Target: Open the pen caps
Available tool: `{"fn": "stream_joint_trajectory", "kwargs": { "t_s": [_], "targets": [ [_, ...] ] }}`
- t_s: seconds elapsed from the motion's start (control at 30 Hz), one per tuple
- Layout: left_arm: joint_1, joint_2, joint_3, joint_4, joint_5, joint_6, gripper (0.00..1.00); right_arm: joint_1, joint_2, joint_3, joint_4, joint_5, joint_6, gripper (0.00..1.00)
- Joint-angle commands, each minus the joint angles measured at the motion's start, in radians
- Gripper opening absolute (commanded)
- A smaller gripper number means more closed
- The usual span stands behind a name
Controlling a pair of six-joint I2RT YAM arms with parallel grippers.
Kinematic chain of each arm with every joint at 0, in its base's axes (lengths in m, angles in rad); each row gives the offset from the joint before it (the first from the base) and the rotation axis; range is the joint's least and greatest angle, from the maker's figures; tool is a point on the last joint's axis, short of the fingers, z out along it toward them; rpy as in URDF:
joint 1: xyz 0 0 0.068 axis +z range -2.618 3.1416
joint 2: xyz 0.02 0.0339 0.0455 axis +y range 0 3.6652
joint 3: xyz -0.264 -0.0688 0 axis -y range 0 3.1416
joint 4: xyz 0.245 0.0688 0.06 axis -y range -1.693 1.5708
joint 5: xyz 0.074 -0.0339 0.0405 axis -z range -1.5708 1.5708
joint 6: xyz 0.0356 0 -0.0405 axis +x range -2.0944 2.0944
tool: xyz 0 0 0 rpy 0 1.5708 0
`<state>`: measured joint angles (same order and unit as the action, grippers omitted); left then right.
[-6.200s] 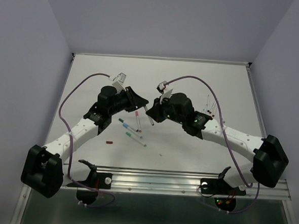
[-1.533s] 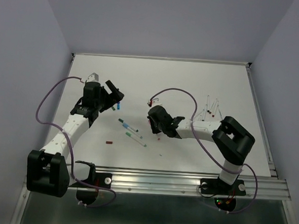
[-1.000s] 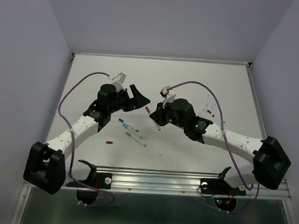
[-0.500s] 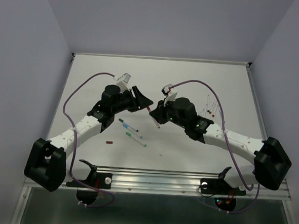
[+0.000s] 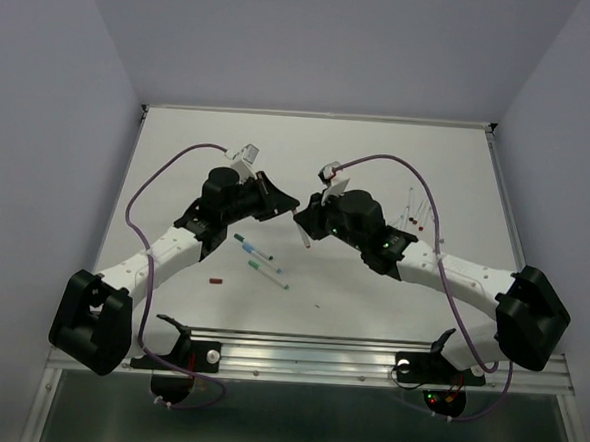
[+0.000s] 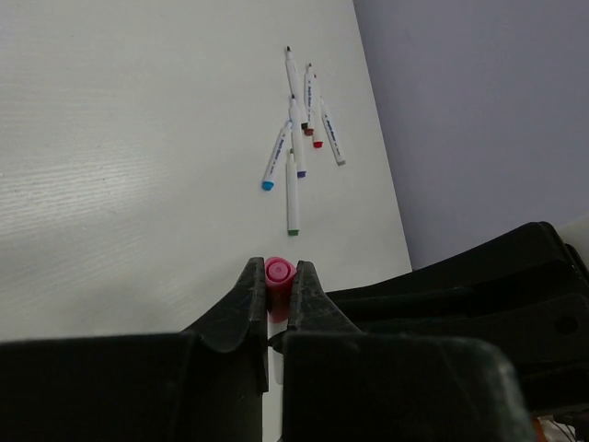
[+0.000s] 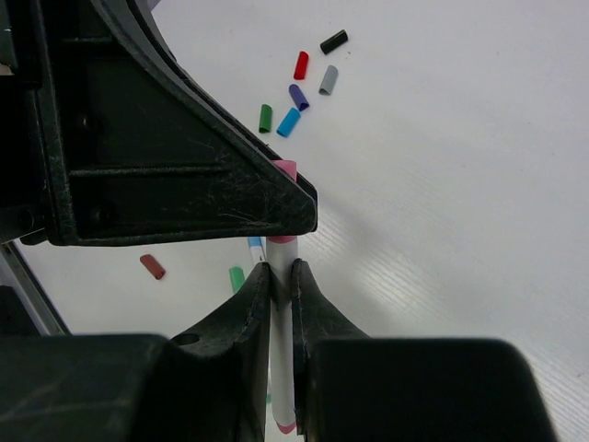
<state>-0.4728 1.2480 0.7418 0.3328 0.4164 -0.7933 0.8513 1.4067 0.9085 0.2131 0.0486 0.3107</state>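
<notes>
Worktop (image 5: 379, 156): white, with both arms meeting above its middle.
Left pincer (image 6: 279, 285): closed on the pink cap (image 6: 279, 273), gripping it near its end.
Right pincer (image 7: 281, 276): clamped around the white barrel (image 7: 280, 250) of the same pen, just below the cap.
Capped pens (image 5: 253, 249): three lie on the worktop near the arms, awaiting their turn.
Bare pens (image 6: 293, 189): a cluster lies well apart, at the far right.
Loose caps (image 7: 289, 122): scattered on the worktop at the left.
Step in hand: likely pulling cap and barrel apart.
Risk, slip: the barrel is thin and smooth, so it may slide through the right pincer instead of releasing.
Risk, angle: a pull off the pen's axis could bend the barrel or flick the cap away.
</notes>
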Motion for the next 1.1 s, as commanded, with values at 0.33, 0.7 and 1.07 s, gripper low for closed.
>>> {"fn": "stream_joint_trajectory", "kwargs": {
  "t_s": [0.33, 0.7, 1.07],
  "targets": [
    [-0.007, 0.036, 0.178, 0.031, -0.163, 0.002, 0.00, -0.005, 0.037, 0.051, -0.145, -0.251, -0.085, 0.01],
    [0.112, 0.197, 0.378, 0.051, -0.248, -0.035, 0.00, 0.092, -0.103, -0.183, -0.133, -0.380, 0.004, 0.01],
    [0.201, 0.188, 0.378, 0.031, -0.263, -0.026, 0.00, 0.117, -0.333, -0.293, -0.179, -0.215, 0.068, 0.01]
  ]
}}
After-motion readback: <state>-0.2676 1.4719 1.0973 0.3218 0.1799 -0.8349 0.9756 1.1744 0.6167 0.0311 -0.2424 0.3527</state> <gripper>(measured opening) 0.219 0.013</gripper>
